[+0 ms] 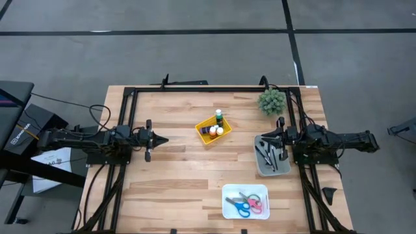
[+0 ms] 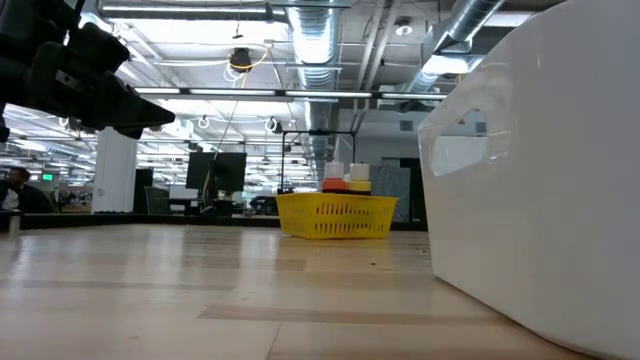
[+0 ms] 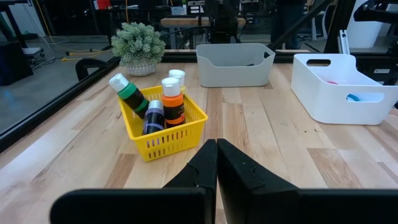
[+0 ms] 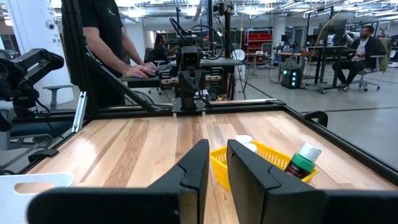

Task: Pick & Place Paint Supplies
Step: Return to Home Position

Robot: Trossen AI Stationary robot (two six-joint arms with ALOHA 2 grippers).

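- paint bottles point(image 3: 173, 102), small plastic ones with green, orange and purple bodies among them, stand packed in a yellow plastic mesh basket point(image 1: 203, 132) at mid-table
- thin dark-handled brushes point(image 1: 268, 153) lie in a grey plastic bin point(image 3: 236, 65) beside the right arm
- left gripper point(image 3: 216, 149) hovers left of the basket, jaws pressed together on nothing
- right gripper point(image 4: 217, 163) hangs over the grey bin, jaws a narrow slit apart, empty
- likely risk: a low sweep of the right arm could clip the bin's rim or the spiky green plant point(image 1: 272, 101), both being close
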